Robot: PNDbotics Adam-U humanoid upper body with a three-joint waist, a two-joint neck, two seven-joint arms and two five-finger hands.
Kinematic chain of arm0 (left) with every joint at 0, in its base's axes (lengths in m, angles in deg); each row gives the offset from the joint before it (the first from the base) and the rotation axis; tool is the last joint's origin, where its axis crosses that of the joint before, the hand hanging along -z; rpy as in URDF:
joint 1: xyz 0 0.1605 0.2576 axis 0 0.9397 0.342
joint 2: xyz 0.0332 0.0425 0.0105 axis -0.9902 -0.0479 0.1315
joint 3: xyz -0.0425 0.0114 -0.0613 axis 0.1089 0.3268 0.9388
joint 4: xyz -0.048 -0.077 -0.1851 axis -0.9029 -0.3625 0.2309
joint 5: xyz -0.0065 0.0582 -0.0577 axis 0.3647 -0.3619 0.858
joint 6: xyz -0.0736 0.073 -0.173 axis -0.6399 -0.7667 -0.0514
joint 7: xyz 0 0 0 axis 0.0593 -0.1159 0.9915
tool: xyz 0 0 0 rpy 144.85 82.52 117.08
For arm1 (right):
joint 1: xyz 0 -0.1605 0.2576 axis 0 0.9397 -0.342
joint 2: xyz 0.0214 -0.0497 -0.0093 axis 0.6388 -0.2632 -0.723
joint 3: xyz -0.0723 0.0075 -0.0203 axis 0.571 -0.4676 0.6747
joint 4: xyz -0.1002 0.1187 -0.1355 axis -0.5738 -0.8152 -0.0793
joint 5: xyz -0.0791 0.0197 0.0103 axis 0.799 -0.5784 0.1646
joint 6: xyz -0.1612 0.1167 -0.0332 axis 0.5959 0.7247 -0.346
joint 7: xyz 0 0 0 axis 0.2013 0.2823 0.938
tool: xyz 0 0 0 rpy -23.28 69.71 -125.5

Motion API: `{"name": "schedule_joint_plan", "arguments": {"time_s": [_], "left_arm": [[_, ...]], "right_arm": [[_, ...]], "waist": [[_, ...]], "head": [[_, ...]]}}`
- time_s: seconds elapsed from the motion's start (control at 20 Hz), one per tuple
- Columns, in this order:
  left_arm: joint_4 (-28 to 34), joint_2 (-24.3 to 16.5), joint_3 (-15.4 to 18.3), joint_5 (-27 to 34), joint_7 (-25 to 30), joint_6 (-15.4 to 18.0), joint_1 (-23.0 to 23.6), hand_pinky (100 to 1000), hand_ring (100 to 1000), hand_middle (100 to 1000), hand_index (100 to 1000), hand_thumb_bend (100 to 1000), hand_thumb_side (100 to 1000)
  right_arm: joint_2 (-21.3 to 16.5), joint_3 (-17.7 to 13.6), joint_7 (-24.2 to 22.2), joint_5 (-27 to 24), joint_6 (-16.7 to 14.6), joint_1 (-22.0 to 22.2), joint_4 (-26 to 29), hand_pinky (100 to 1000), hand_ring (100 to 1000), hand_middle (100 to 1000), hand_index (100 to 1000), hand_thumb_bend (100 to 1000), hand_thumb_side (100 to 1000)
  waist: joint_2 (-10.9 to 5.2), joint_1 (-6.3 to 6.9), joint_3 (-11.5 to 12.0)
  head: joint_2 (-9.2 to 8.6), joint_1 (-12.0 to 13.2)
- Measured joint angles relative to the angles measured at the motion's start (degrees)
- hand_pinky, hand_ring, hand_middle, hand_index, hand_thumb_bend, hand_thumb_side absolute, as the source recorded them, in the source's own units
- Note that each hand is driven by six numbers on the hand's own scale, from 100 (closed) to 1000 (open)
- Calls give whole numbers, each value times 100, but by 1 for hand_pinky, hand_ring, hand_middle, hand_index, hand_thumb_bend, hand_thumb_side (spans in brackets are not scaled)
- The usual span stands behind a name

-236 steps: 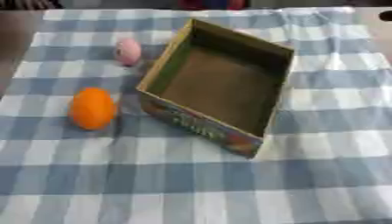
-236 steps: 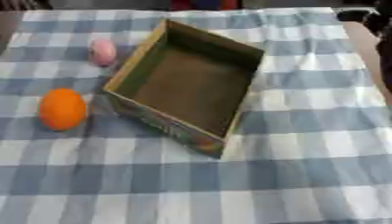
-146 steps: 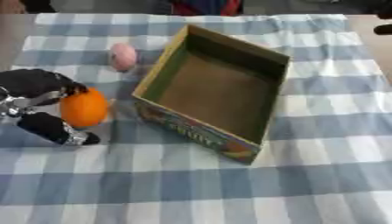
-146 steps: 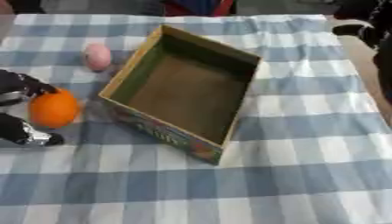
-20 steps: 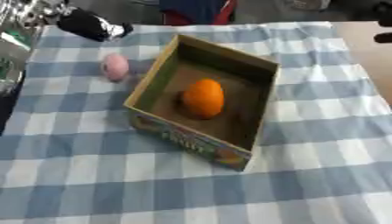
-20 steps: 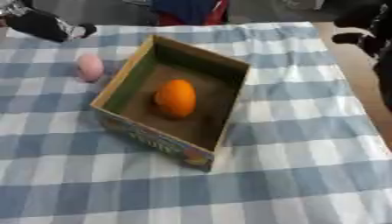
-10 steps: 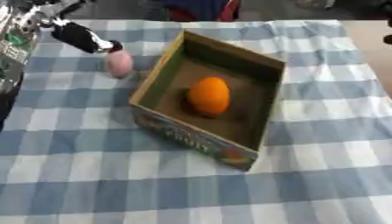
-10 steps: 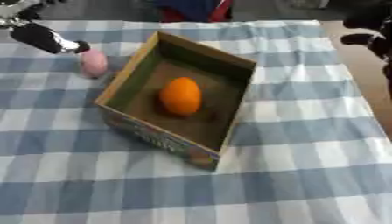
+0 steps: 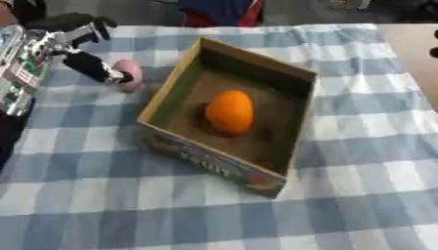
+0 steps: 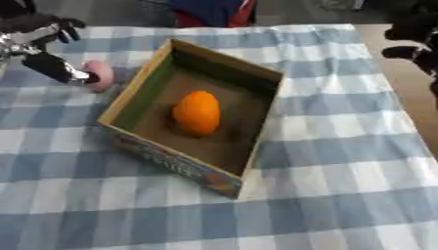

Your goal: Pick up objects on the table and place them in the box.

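A: Fingers (image 9: 94, 68) of the left hand (image 9: 68, 41) are spread, thumb tip touching the pink ball (image 9: 129, 75) beside the box (image 9: 214, 168).

B: Orange (image 9: 229, 112) is in already. I'd guess closing around the ball comes next.

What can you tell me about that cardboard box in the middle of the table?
The box is an open-topped cardboard tray with low walls, brown with green walls inside and colourfully printed on its near outer side. It sits flat on the blue and white checked tablecloth, turned at an angle so one corner points towards the camera. An orange lies on its floor. A pink object rests just outside its left wall; whether they touch is unclear.
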Motion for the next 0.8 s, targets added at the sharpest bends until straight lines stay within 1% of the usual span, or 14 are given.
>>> {"name": "schedule_joint_plan", "arguments": {"time_s": [0.05, 0.25, 0.3, 0.4, 0.6, 0.8], "left_arm": [[-55, 0, 2, 0, -6, -19, -7, 420, 835, 808, 1000, 537, 383], [-256, 35, 6, -81, -33, -100, -11, 409, 829, 809, 1000, 439, 294], [-296, 51, 9, -99, -40, -112, -11, 408, 828, 809, 1000, 435, 291], [-362, 76, 21, -112, -51, -128, -17, 395, 820, 807, 997, 378, 230], [-434, 109, 35, -55, -59, -147, -36, 387, 816, 807, 985, 366, 224], [-498, 149, 35, -17, -41, -174, -58, 371, 807, 804, 960, 335, 203]], "right_arm": [[-8, 0, -8, 6, -2, -1, -1, 691, 745, 645, 870, 100, 1000], [-26, 0, -23, 26, 0, -9, -1, 691, 745, 644, 870, 100, 1000], [-26, 0, -24, 27, 0, -18, -2, 691, 745, 644, 870, 100, 1000], [-30, 0, -32, 29, -4, -29, -2, 691, 745, 644, 870, 100, 1000], [-34, 0, -47, 34, -15, -48, -2, 691, 745, 644, 870, 100, 1000], [-40, 0, -51, 36, -17, -49, -3, 691, 745, 644, 870, 100, 1000]], "waist": [[19, 0, -13], [82, 27, -39], [96, 28, -49], [115, 28, -54], [152, 28, -55], [169, 29, -71]], "head": [[-21, 2], [-57, 5], [-72, 5], [-77, 5], [-80, 5], [-86, 7]]}}
